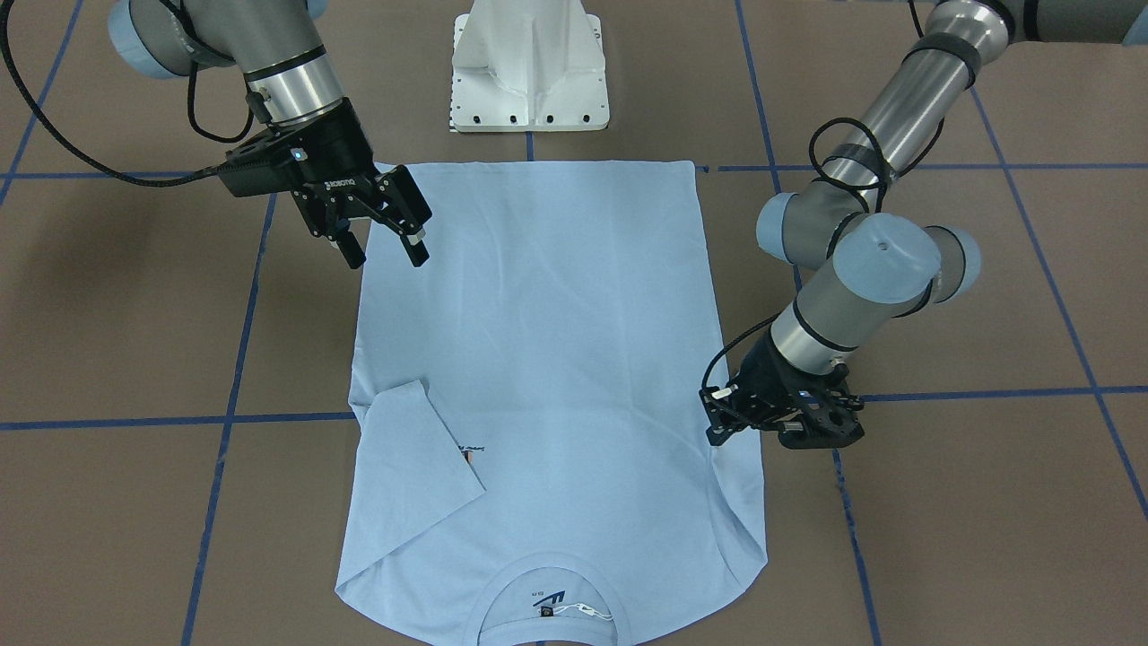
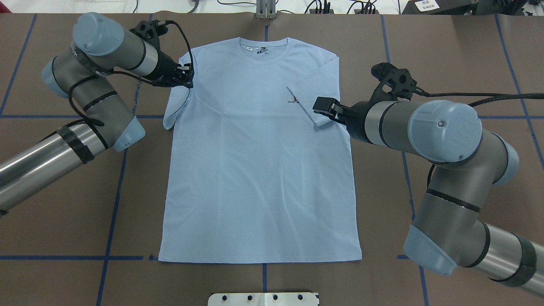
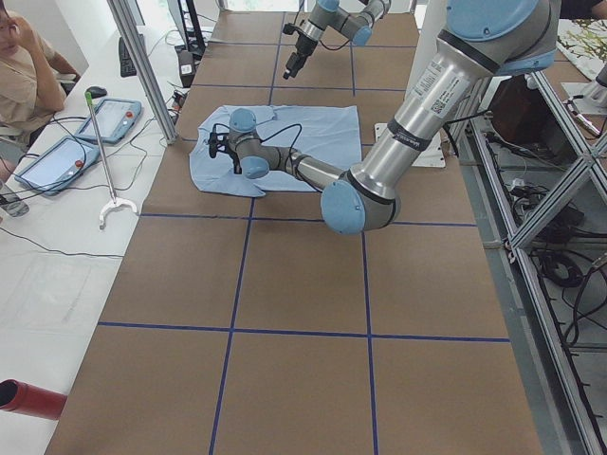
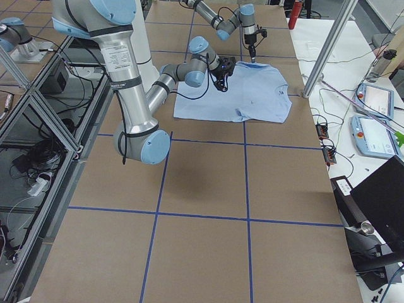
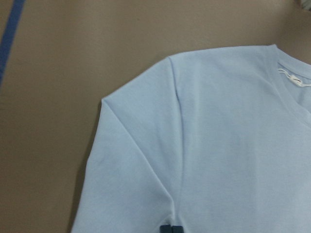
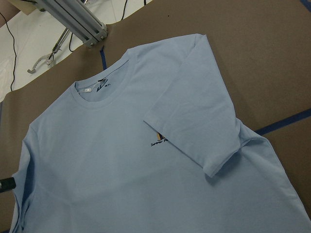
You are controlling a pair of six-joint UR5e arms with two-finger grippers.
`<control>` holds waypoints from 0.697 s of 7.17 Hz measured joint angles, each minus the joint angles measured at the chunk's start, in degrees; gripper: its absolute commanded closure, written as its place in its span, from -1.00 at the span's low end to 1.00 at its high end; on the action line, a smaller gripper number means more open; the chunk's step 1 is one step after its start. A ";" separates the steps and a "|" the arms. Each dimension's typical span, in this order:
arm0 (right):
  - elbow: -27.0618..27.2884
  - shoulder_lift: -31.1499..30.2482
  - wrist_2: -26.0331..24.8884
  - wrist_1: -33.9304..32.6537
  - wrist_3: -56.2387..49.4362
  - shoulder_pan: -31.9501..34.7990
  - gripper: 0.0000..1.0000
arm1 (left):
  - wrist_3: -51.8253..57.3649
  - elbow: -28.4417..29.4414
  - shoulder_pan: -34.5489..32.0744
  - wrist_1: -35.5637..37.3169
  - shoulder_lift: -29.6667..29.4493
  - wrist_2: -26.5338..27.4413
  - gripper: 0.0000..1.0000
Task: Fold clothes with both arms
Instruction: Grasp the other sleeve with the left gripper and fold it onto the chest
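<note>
The light blue T-shirt (image 2: 255, 170) lies flat, chest up, with its collar (image 1: 547, 601) away from the robot. One sleeve (image 2: 314, 97) is folded in over the chest and covers part of the print (image 6: 158, 141). My right gripper (image 1: 387, 260) hangs open above that side of the shirt, holding nothing. My left gripper (image 2: 185, 78) is low at the other sleeve's cuff end. Its fingertips (image 5: 170, 228) show close together at the cloth, and I cannot tell if fabric is pinched between them.
The white pedestal base (image 1: 529, 72) stands just behind the shirt's hem. Blue tape lines (image 2: 114, 204) grid the brown table. Beyond the collar end, a side bench holds tablets (image 3: 109, 118) and a grabber tool (image 3: 109, 204), with a seated person (image 3: 24, 66) beside it.
</note>
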 measured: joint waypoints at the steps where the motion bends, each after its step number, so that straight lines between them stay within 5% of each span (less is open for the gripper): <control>1: -0.09 -0.21 -0.29 0.02 0.08 -0.61 -1.00 | -1.70 2.80 0.52 -0.30 -2.90 0.21 1.00; 2: -0.19 -0.24 -1.26 0.06 0.12 -1.51 -1.00 | -2.76 6.23 0.92 -1.14 -5.88 0.83 0.03; 4: -0.12 0.07 -2.92 0.07 0.03 -2.76 -1.00 | -6.83 8.97 2.37 -2.75 -9.38 2.20 -0.60; 5: 0.07 -0.03 -3.17 0.01 -0.01 -2.87 -1.00 | -8.96 6.02 3.41 -2.89 -8.40 2.27 -0.61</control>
